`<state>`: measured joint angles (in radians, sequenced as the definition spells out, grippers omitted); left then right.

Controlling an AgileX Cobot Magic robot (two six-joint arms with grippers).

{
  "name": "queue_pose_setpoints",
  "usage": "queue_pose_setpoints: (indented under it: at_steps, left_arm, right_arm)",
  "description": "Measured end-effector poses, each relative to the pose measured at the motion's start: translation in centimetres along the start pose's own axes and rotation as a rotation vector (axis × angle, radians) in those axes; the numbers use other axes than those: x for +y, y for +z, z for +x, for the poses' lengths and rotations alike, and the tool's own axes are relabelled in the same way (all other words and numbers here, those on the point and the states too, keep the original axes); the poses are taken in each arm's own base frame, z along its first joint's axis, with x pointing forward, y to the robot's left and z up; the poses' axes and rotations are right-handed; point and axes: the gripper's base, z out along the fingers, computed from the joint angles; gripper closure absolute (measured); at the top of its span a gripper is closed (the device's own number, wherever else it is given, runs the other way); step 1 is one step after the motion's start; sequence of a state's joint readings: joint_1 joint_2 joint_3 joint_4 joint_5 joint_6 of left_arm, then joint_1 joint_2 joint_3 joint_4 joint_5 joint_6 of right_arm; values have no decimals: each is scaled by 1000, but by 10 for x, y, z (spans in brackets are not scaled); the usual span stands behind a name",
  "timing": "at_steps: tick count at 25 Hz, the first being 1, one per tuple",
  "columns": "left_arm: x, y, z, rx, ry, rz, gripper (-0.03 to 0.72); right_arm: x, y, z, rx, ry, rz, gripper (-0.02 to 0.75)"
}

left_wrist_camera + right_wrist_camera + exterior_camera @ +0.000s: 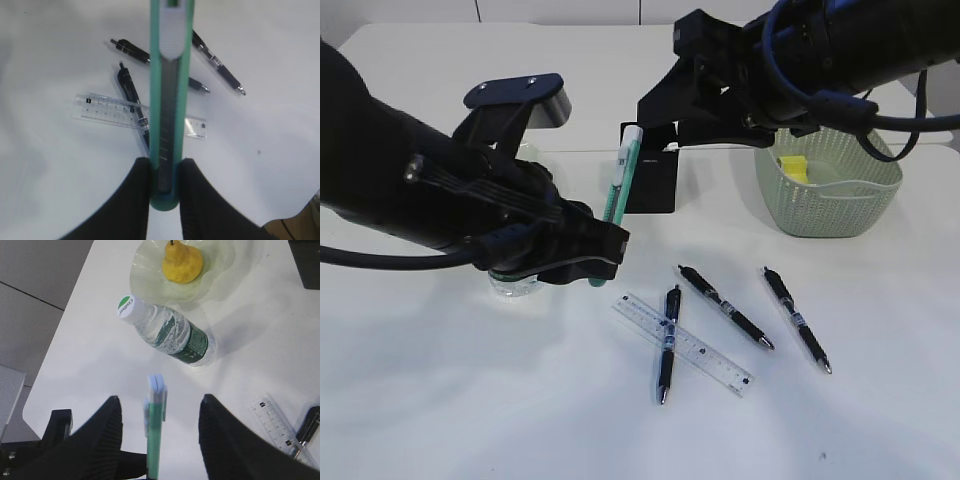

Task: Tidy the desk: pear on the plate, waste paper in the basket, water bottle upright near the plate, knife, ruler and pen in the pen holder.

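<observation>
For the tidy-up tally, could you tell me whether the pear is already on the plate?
Yes, the pear sits on the plate.

Desk [470,400] looked smooth matt white, ruler [685,344] clear glossy plastic, basket [830,205] perforated plastic, plate [150,270] translucent glass.

water bottle [172,335] cap: print unreadable | ruler [110,109]: markings unreadable

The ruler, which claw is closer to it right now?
Left. The left claw, gripping the knife, sits just up-left of the ruler; the right claw hangs farther back above the pen holder.
</observation>
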<state>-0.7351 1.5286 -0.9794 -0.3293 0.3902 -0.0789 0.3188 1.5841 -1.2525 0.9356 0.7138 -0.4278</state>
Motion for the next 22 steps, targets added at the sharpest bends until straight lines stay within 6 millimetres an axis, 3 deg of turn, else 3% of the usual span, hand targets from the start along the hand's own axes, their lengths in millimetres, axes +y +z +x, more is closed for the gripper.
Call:
queue_pose_setpoints:
  at_steps: [15, 22]
  left_arm:
    - [-2, 0, -5, -57, -43, 21, 593]
    - [-4, -2, -11, -80, -44, 30, 593]
  right_arm:
    - [0, 1, -5, -57, -24, 8, 360]
    - [2, 23, 2, -16, -16, -25, 360]
